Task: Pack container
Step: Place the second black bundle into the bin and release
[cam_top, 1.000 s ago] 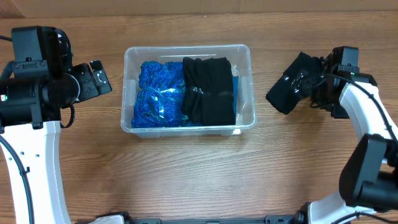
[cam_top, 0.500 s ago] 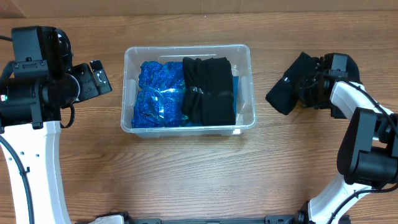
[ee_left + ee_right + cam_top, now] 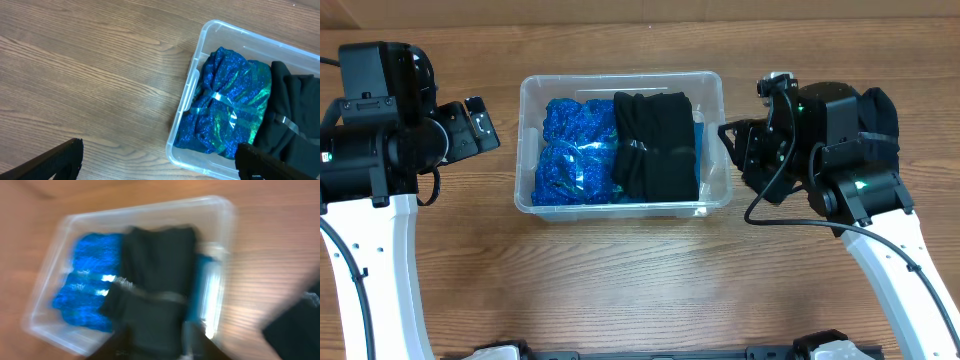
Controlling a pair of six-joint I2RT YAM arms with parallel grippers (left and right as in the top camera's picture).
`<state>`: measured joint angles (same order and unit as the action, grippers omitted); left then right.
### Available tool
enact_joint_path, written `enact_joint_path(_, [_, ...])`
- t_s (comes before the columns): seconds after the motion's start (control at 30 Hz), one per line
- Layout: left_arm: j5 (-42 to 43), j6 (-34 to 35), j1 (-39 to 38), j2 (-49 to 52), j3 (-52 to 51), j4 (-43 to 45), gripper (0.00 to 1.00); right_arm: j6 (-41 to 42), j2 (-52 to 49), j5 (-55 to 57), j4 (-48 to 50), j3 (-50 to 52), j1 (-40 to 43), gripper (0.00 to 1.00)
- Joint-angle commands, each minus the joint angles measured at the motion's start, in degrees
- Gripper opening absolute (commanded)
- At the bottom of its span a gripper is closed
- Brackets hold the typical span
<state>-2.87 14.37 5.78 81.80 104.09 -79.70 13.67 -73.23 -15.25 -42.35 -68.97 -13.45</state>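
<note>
**A:** The container (image 3: 620, 208) sits mid-surface (image 3: 620, 290), long axis running left to right in the overhead view. It's well filled. A blue sparkly bundle (image 3: 568, 150) takes the left half, and a black folded garment (image 3: 655, 145) lies touching it on the right.

**B:** Any room left?

**A:** Only a narrow strip along the right short wall. A sliver of blue shows there, and I can't tell what it is.

**B:** Who's closest?

**A:** The right pincer (image 3: 740, 150), clearly. It hangs just beside that right short end, so the container lies directly to its left, short wall facing it. Its wrist camera has the container in frame, but smeared with blur.

**B:** Carrying anything?

**A:** There's a dark mass low in that wrist view. It could be cloth, I honestly cannot tell, nor whether the fingers are together or apart.

**B:** And the left side?

**A:** The left pincer (image 3: 159, 150) is off the left short end, apart from the container. Its fingers are spread wide with nothing between them.

**B:** So the call?

**A:** My read is that whatever goes in next belongs to the right arm, with a short travel leftward over the rim toward that strip. The risk is clipping the thick rim, or landing on top of the black garment instead of beside it.
</note>
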Motion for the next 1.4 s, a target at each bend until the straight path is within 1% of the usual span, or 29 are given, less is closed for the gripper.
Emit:
enact_joint_path(0.0, [-0.7, -1.1, 0.2, 0.2, 0.2, 0.2, 1.0, 8.1, -3.9, 16.1, -4.2, -0.4, 6.3, 0.84])
enact_joint_path(0.07, [-0.7, -1.1, 0.2, 0.2, 0.2, 0.2, 1.0, 8.0, -8.9, 14.1, -6.4, -0.3, 13.5, 0.95])
enact_joint_path(0.1, [-0.7, -1.1, 0.2, 0.2, 0.2, 0.2, 1.0, 8.0, -12.9, 12.2, -7.1, -0.2, 17.6, 0.97])
enact_joint_path(0.2, [-0.7, -1.1, 0.2, 0.2, 0.2, 0.2, 1.0, 7.4, -22.7, 8.3, -5.6, 0.2, 22.5, 0.99])
enact_joint_path(0.27, [-0.7, -1.1, 0.2, 0.2, 0.2, 0.2, 1.0, 7.6, -30.4, 7.0, -1.6, 0.2, 23.7, 0.99])
enact_joint_path(0.33, [-0.7, -1.1, 0.2, 0.2, 0.2, 0.2, 1.0, 7.7, -34.3, 3.8, 2.1, 0.2, 23.8, 0.98])
enact_joint_path(0.37, [-0.7, -1.1, 0.2, 0.2, 0.2, 0.2, 1.0, 7.8, -35.7, 2.1, 4.2, 0.2, 23.8, 0.92])
enact_joint_path(0.4, [-0.7, -1.1, 0.2, 0.2, 0.2, 0.2, 1.0, 7.8, -37.0, 0.5, 6.7, 0.2, 23.7, 0.71])
enact_joint_path(0.43, [-0.7, -1.1, 0.2, 0.2, 0.2, 0.2, 1.0, 8.6, -37.3, 0.4, 8.2, 0.2, 23.7, 0.43])
enact_joint_path(0.47, [-0.7, -1.1, 0.2, 0.2, 0.2, 0.2, 1.0, 8.5, -37.1, 0.3, 8.7, 0.2, 23.7, 0.25])
enact_joint_path(0.5, [-0.7, -1.1, 0.2, 0.2, 0.2, 0.2, 1.0, 8.4, -36.1, 0.3, 8.2, 0.0, 23.7, 0.11])
enact_joint_path(0.53, [-0.7, -1.1, 0.2, 0.2, 0.2, 0.2, 1.0, 7.4, -34.1, 0.2, 7.3, -0.1, 23.7, 0.06])
enact_joint_path(0.57, [-0.7, -1.1, 0.2, 0.2, 0.2, 0.2, 1.0, 5.4, -29.2, -0.4, 5.5, -0.2, 23.0, 0.04])
enact_joint_path(0.63, [-0.7, -1.1, 0.2, 0.2, 0.2, 0.2, 1.0, 1.2, -19.8, -4.3, 2.4, -0.2, 20.5, 0.04])
enact_joint_path(0.7, [-0.7, -1.1, 0.2, 0.2, 0.2, 0.2, 1.0, -3.0, -8.2, -8.9, 0.1, -0.2, 15.5, 0.04])
enact_joint_path(0.77, [-0.7, -1.1, 0.2, 0.2, 0.2, 0.2, 1.0, -3.3, 0.2, -9.6, 1.3, -0.2, 9.5, 0.04])
enact_joint_path(0.83, [-0.7, -1.1, 0.2, 0.2, 0.2, 0.2, 1.0, -3.3, 3.8, -11.6, 4.8, -0.2, 4.0, 0.04])
enact_joint_path(0.9, [-0.7, -1.1, 0.2, 0.2, 0.2, 0.2, 1.0, -4.0, 3.3, -12.5, 9.9, 0.0, -2.3, 0.04])
enact_joint_path(0.97, [-0.7, -1.1, 0.2, 0.2, 0.2, 0.2, 1.0, -5.2, -1.3, -12.2, 13.5, 0.0, -6.1, 0.04])
enact_joint_path(1.07, [-0.7, -1.1, 0.2, 0.2, 0.2, 0.2, 1.0, -6.2, -14.3, -12.2, 16.2, 0.0, -6.6, 0.04])
enact_joint_path(1.13, [-0.7, -1.1, 0.2, 0.2, 0.2, 0.2, 1.0, -6.7, -22.2, -8.1, 15.8, 0.0, -5.9, 0.05])
enact_joint_path(1.17, [-0.7, -1.1, 0.2, 0.2, 0.2, 0.2, 1.0, -6.5, -25.3, -6.2, 15.0, 0.0, -5.5, 0.38])
enact_joint_path(1.2, [-0.7, -1.1, 0.2, 0.2, 0.2, 0.2, 1.0, -5.5, -26.8, -4.1, 13.9, 0.0, -5.2, 0.53])
enact_joint_path(1.27, [-0.7, -1.1, 0.2, 0.2, 0.2, 0.2, 1.0, -4.5, -26.0, -1.8, 9.9, -1.1, -5.0, 0.54])
enact_joint_path(1.33, [-0.7, -1.1, 0.2, 0.2, 0.2, 0.2, 1.0, -4.5, -21.0, -1.0, 3.1, -5.9, -5.1, 0.54])
enact_joint_path(1.37, [-0.7, -1.1, 0.2, 0.2, 0.2, 0.2, 1.0, -4.5, -18.6, -1.0, 1.1, -7.8, -5.2, 0.54])
